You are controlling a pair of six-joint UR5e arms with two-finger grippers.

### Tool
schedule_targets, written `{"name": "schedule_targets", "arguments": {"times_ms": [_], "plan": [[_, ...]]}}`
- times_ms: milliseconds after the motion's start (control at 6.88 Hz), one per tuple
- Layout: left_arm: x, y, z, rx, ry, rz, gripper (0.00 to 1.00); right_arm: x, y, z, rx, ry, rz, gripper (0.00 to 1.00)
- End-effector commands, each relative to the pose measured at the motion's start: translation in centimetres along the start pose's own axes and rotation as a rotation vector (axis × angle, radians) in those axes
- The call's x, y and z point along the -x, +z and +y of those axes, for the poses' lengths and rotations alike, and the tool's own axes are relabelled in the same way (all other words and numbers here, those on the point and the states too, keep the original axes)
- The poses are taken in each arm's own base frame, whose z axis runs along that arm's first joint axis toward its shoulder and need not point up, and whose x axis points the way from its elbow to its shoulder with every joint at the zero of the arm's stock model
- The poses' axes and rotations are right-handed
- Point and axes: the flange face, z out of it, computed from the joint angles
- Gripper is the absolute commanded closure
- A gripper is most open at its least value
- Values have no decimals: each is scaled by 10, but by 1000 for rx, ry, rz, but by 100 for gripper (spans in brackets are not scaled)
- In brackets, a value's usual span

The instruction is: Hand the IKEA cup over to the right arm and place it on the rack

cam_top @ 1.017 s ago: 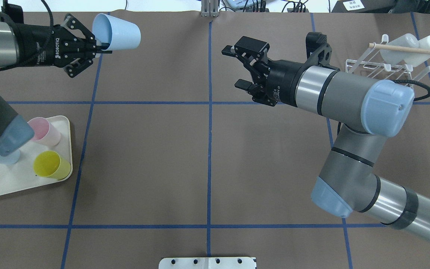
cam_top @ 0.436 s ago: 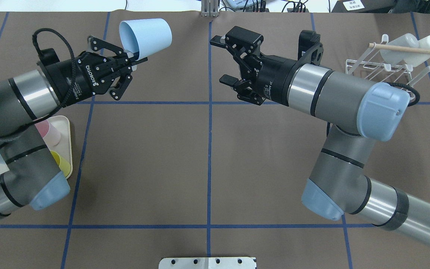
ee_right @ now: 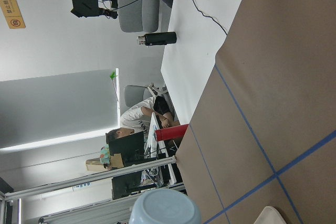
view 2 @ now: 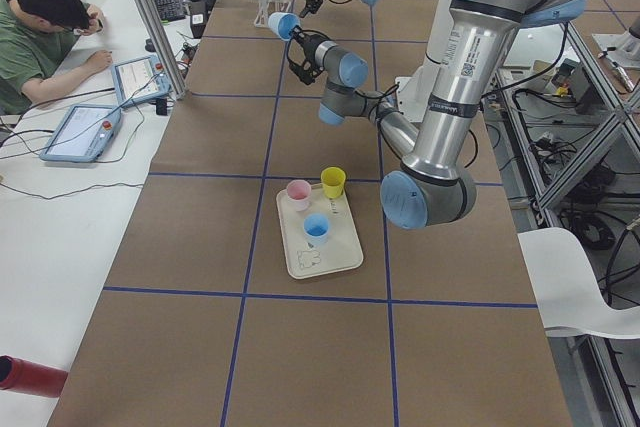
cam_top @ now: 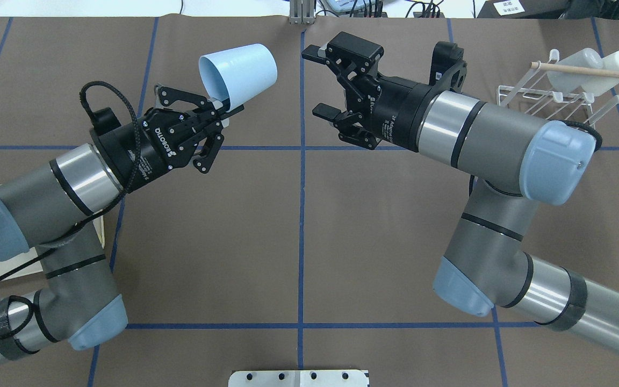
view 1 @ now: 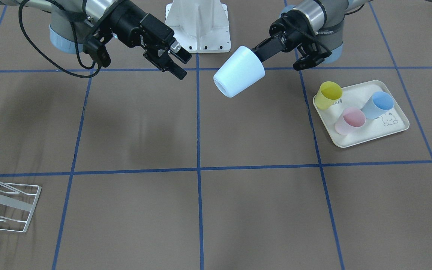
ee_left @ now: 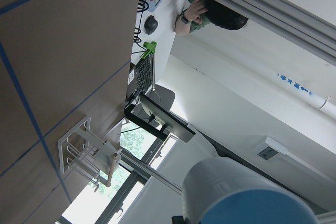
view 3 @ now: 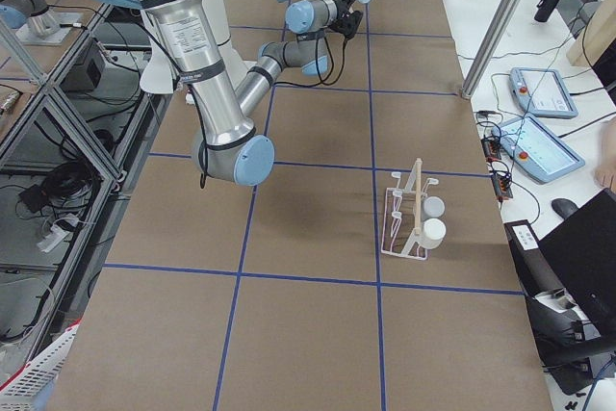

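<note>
1. Overhead exterior shows you the left gripper [cam_top: 226,111] clamped on the cup [cam_top: 239,70], its fingers pinching the wall at the lower edge of the mouth.
2. You see the pale blue cup held clear of the table [cam_top: 234,226] and tipped on its side. Its mouth faces back toward the left wrist, and its base points toward the far edge and the right arm.
3. In the front-facing view you get the same grip from the other side. The left gripper [view 1: 260,53] holds the rim, and the cup [view 1: 238,75] hangs with its base toward the camera.
4. Your right gripper [cam_top: 317,82] has its jaws spread wide with nothing between them. It sits just beside the cup's base but apart from it, on the other side of the centre blue line.
5. Look to the far right corner for the rack [cam_top: 543,99]. It stands well apart from both grippers, with its dowel [cam_top: 567,68] across the top and two white cups [cam_top: 578,56] lying on its prongs.
6. On the left arm's side you find the tray [view 1: 354,140], which carries a yellow cup [view 1: 329,93], a pink cup [view 1: 349,120] and a blue cup [view 1: 377,105].
7. From the left wrist camera you see the cup [ee_left: 247,192] at the bottom edge and the rack [ee_left: 84,150] far off on the table.
</note>
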Motion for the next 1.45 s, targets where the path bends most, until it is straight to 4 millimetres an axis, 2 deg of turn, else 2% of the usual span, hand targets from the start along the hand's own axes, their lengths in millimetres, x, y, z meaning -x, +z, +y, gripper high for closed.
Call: {"name": "schedule_targets", "arguments": {"times_ms": [0, 145, 291, 581, 1308], "plan": [[25, 11, 29, 30, -38, 8, 100, -1, 1, 0, -1, -1, 2, 0], [37, 17, 36, 39, -10, -5, 100, -1, 1, 0, -2, -1, 1, 0], [41, 17, 40, 36, -16, 1, 100, -3, 2, -2, -9, -1, 3, 0], [42, 21, 44, 41, -19, 4, 100, -5, 3, -3, -12, -3, 7, 0], [49, 34, 41, 31, -15, -3, 100, -9, 3, -1, -9, -1, 13, 0]]}}
